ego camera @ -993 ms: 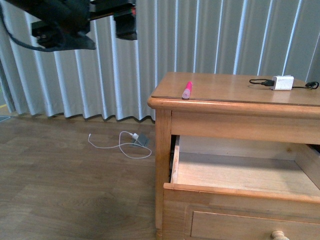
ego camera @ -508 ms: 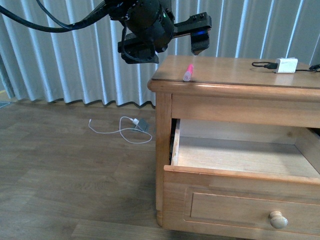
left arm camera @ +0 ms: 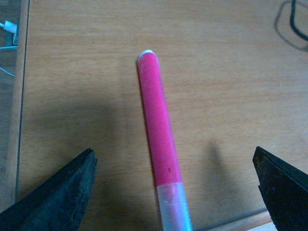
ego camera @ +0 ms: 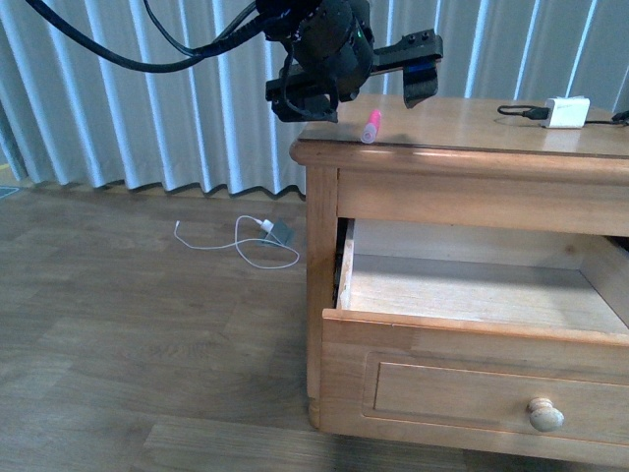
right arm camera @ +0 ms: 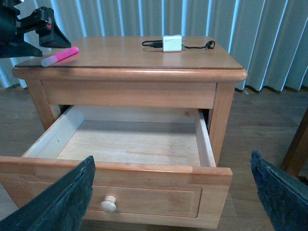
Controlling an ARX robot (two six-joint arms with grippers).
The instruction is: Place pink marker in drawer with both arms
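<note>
PINK MARKER AWAITS PICKUP: The robot's left gripper (ego camera: 356,96) hovers over the left front corner of a honey-brown wooden cabinet (ego camera: 472,187). Its jaws are spread wide on either side of the pink marker (left arm camera: 159,139) and hold nothing. The marker, a smooth bright-pink barrel with a paler translucent cap, lies flat on the glossy cabinet top, cap toward the rounded front edge. Below it the upper drawer (ego camera: 472,339) stands pulled out, showing a pale, bare wood floor and a round pale knob (ego camera: 545,415) on its recessed panel front. The right gripper (right arm camera: 173,192), likewise parted and empty, faces the drawer from the front. The grasp appears to be the step in hand. The left arm would next need to lower, close across the slim barrel, which looks prone to rolling, and carry it over the drawer. A white charger block (ego camera: 568,111) sits toward the top's far side.
</note>
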